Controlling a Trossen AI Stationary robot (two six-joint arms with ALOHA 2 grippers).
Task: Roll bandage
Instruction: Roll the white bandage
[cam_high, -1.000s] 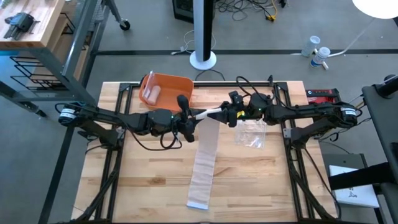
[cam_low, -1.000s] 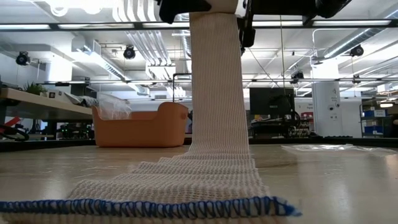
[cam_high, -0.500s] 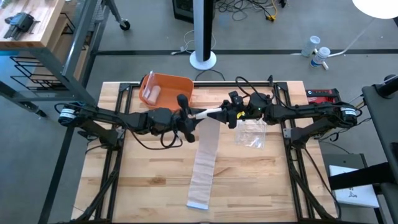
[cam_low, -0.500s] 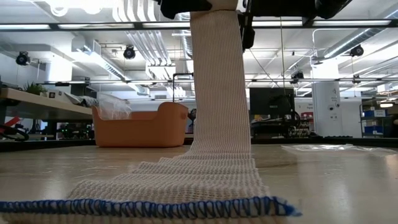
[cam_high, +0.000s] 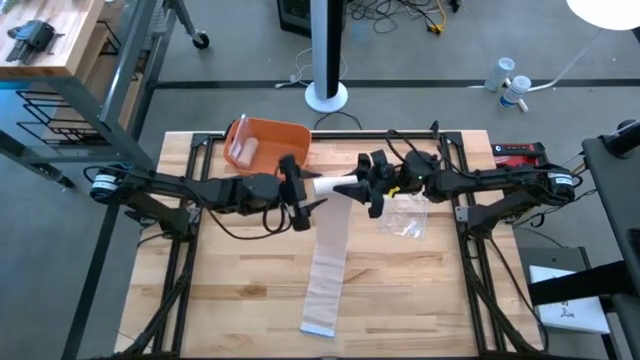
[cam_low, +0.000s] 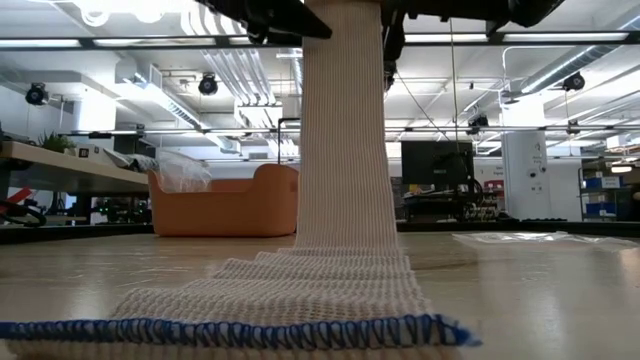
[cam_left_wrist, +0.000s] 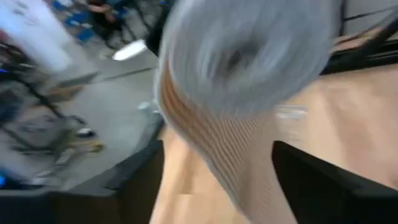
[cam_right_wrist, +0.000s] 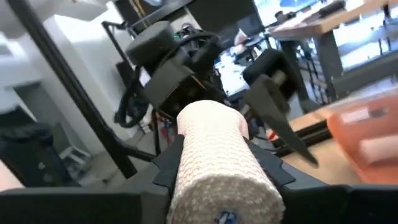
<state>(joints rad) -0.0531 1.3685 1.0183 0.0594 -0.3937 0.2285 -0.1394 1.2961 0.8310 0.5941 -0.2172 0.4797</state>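
Orange tray (cam_high: 270, 140) — seen at the far left corner of the table (cam_high: 230, 290), behind and to the left of the bandage roll; something pale is held in it.

Left gripper (cam_high: 296, 192) — placed at the left end of the bandage roll. Its fingers appear spread on either side of the roll's end; a firm clamp cannot be confirmed.

Bandage roll (cam_high: 335, 186) — held raised above mid-table, lying sideways between the two grippers. A loose tail (cam_high: 327, 262) is seen hanging from the roll and running along the table to its front edge, ending in a blue-stitched hem (cam_low: 230, 329).

Right gripper (cam_high: 373, 190) — clamped on the right end of the roll.

Clear plastic wrapper (cam_high: 405, 215) — lying just right of the roll, on the table.

Step in hand — winding, judged partly done, much tail still unwound. Further turning of the roll is called for, with the tail kept straight and taut.
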